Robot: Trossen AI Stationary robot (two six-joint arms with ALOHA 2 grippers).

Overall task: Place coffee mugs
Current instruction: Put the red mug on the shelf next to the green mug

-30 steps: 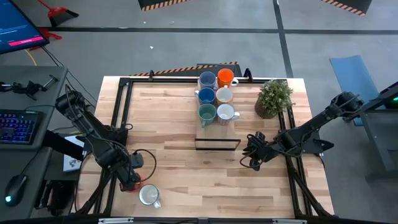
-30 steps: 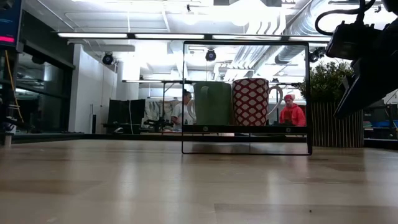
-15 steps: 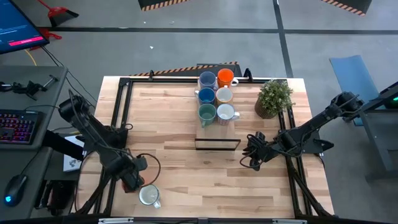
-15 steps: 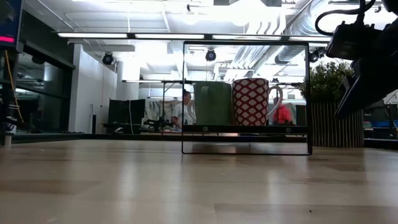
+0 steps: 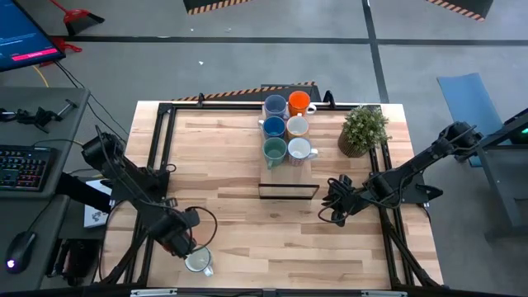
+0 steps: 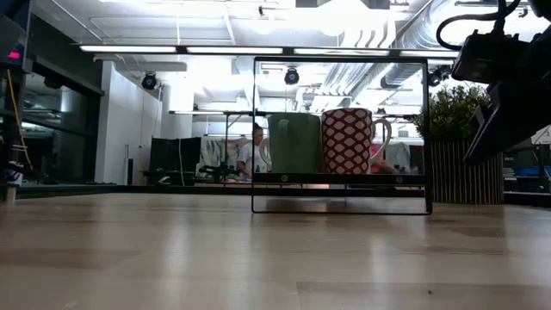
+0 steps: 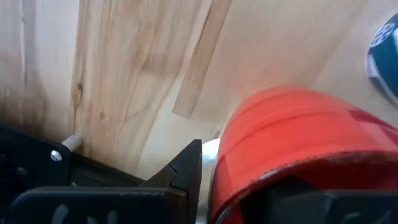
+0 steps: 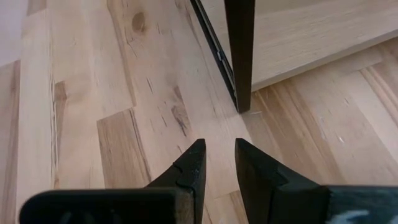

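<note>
Several coffee mugs stand on their bases on a wooden shelf (image 5: 289, 169) at the far middle: light blue (image 5: 275, 106), orange (image 5: 299, 102), dark blue (image 5: 274, 126), cream (image 5: 297, 126), green (image 5: 275, 149) and white (image 5: 299, 149). Another white mug (image 5: 198, 261) stands upright near the front edge. Just left of it, my left gripper (image 5: 177, 239) points down, shut on a red mug (image 7: 298, 143). My right gripper (image 8: 217, 155) hangs open over bare wood near the shelf's black post (image 8: 241, 56). My left gripper comes at the red mug from above, pointing down. One finger (image 7: 186, 171) stands at the mug's outer wall (image 7: 227, 149). The mug itself hides the other finger. Whether the mug's base is on the table does not show.
A potted plant (image 5: 363, 130) stands at the far right, beside the shelf. A black wire frame (image 5: 289, 190) rises at the shelf's near end. Black rails run along the table's left and right sides. Bare wood lies across the middle and front.
My left gripper has sunk and gone a little to the right, closer to the white mug, with the red mug still in its fingers.
</note>
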